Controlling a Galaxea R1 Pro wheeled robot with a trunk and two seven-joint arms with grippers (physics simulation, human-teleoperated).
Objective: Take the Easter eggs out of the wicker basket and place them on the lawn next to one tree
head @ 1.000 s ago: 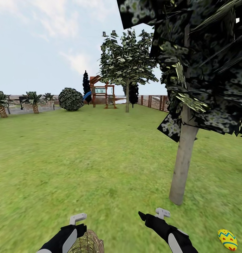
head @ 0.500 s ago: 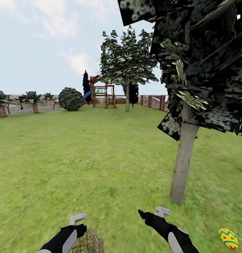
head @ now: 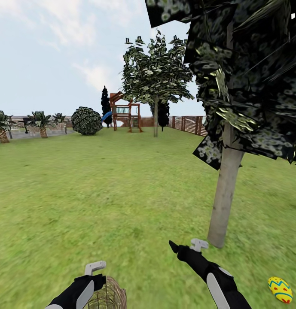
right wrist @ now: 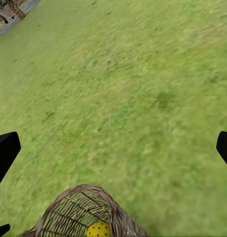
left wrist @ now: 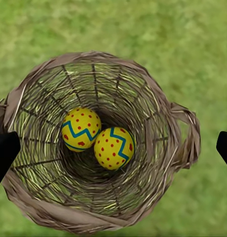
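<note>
Two eggs (left wrist: 96, 138) lie inside the wicker basket (left wrist: 182, 138); a third egg (head: 280, 289) rests near the tree (head: 224, 197); both grippers' jaws spread apart.

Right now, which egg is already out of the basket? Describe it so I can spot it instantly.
Find the near tree with the pale grey trunk on the lawn. Beside its base, toward the robot's right, one Easter egg lies on the grass. Unlike the two eggs inside the wicker basket, it sits alone in the open.
</note>
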